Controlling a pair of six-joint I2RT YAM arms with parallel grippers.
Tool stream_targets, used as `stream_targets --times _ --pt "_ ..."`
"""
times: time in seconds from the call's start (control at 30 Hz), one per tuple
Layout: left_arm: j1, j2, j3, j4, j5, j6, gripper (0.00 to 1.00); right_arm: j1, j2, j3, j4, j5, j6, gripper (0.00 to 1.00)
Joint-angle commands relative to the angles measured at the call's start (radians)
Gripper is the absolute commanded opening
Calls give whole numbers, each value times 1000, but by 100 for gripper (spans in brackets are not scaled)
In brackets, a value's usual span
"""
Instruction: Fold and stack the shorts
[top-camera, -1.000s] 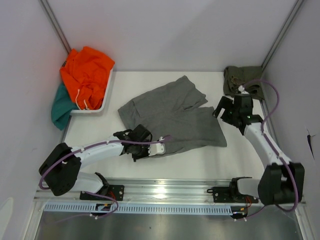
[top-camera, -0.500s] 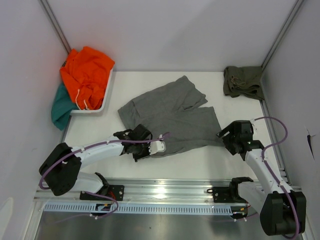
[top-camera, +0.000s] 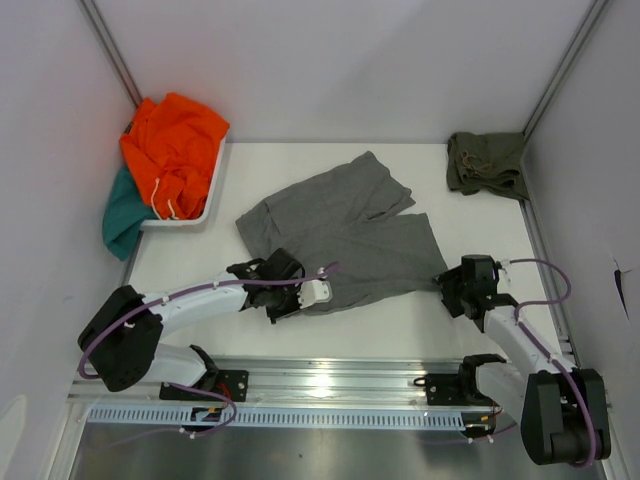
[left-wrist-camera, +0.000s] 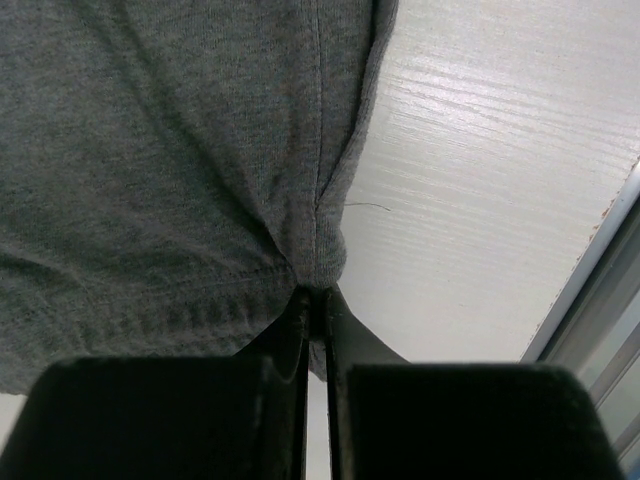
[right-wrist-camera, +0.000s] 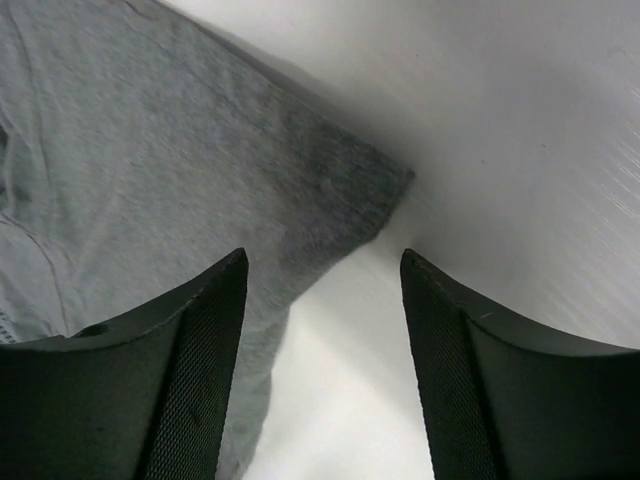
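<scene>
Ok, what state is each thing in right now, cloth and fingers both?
grey shorts: spread flat on the table, near hem pinched.
olive shorts: folded bundle in the far right corner, untouched.
orange garment: heaped in the white tray.
teal garment: crumpled at the tray's left side.
left fingers: shut on the grey shorts' hem.
right fingers: open, over a corner of the grey shorts.

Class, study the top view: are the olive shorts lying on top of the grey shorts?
No, the olive shorts sit folded in the far right corner, well apart from the grey shorts.
</scene>
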Motion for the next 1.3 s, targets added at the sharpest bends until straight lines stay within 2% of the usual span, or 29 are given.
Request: stream_targets --times 0.0,0.33,0.4,0.43,0.47,0.5,0.7,0.87,0.97,1.13,1.27 --pt "-10 -19 -21 33 29 -27 0 4 10 -56 63 91 67 64" --pt "-10 -58 -33 30 60 -34 0 1 134 -37 115 152 83 52" --pt "-10 -75 -36 29 80 -33 0 1 151 -27 106 162 78 43" --pt "-10 -82 -39 27 86 -31 1 1 151 -17 101 172 75 33" --pt "-10 -96 -43 25 92 -31 1 0 149 -14 88 177 69 22" --pt "-10 -104 -46 25 95 -31 1 -3 140 -13 77 188 71 1" --pt "-10 -138 -43 -13 182 -14 0 -7 34 41 -101 254 66 0" --pt "-20 -162 -32 -54 264 0 0 -10 -143 124 -309 375 46 0" --pt "-43 -161 -30 -60 279 1 0 -19 -206 151 -351 398 -1 0" --pt "-59 -173 6 -122 333 16 0 -23 -161 263 -400 401 -44 0" --pt "-59 -204 97 -208 374 33 1 -20 -101 354 -367 409 -101 0"
